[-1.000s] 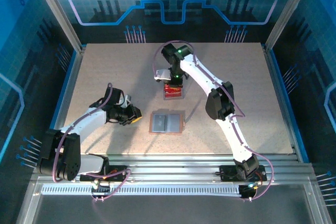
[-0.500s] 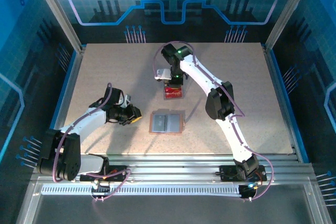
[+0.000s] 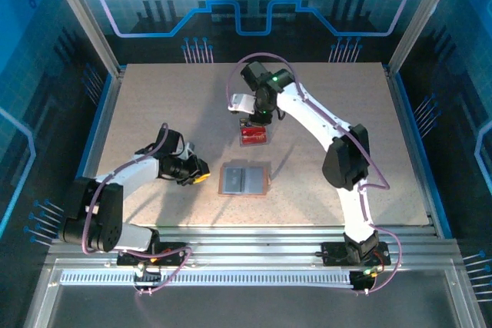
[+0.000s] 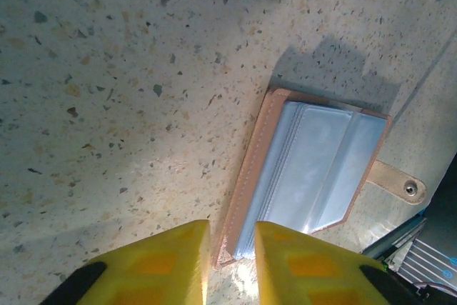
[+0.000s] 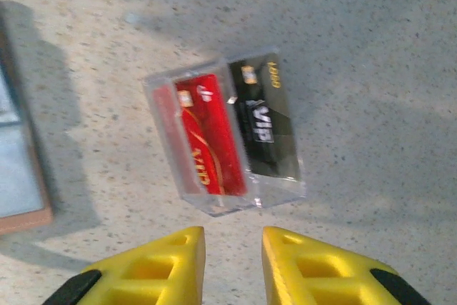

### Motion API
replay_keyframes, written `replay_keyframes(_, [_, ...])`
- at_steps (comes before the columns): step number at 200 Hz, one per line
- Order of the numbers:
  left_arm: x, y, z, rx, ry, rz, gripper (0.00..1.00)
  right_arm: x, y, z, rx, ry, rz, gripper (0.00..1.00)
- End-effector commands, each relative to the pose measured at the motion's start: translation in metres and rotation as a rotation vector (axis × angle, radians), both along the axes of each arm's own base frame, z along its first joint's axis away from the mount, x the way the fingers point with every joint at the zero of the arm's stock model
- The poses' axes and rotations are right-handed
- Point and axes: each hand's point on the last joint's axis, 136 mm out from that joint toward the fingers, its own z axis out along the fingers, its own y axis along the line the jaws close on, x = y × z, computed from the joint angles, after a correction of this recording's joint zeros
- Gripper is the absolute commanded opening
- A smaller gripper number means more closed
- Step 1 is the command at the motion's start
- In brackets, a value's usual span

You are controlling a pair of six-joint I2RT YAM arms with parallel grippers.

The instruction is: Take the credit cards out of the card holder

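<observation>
card holder (image 3: pixel 244 180): tan-brown leather wallet lying open mid-table, pockets showing no card.
credit cards (image 5: pixel 207 137): red and black plastic, sitting collected in clear plastic tray (image 5: pixel 163 123) beyond it.
right gripper (image 5: pixel 232 258): hovering over tray, fingers apart, empty.
left gripper (image 4: pixel 228 262): pointing at wallet corner, fingers slightly apart, empty.

Centre: card holder (image 3: pixel 244 180). Just beyond, far side: tray (image 5: pixel 163 126), credit cards (image 5: pixel 207 141) side by side inside. Near-left of card holder: left gripper (image 3: pixel 201 173).

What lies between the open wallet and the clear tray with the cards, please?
Only bare speckled table lies between the wallet and the tray; the top and right wrist views show it.
</observation>
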Motion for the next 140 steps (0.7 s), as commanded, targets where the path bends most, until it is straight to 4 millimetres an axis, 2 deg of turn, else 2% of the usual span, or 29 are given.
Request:
replay_keyframes(1, [0.002,-0.012,0.004,-0.032,-0.019,-0.05,0.27,-0.028,0.017,-0.003,0.051,0.031,0.001,0.27])
replay_keyframes(68, [-0.006,-0.034,-0.01,-0.044,0.026,-0.118,0.33,-0.088,0.04,0.004,0.203,0.083,-0.048,0.29])
replay_keyframes(106, [-0.016,-0.043,-0.016,-0.048,0.044,-0.146,0.34,-0.105,0.043,0.004,0.295,0.12,-0.133,0.3])
replay_keyframes(140, [-0.024,-0.048,-0.022,-0.055,0.061,-0.149,0.34,-0.111,0.04,0.005,0.37,0.131,-0.237,0.31])
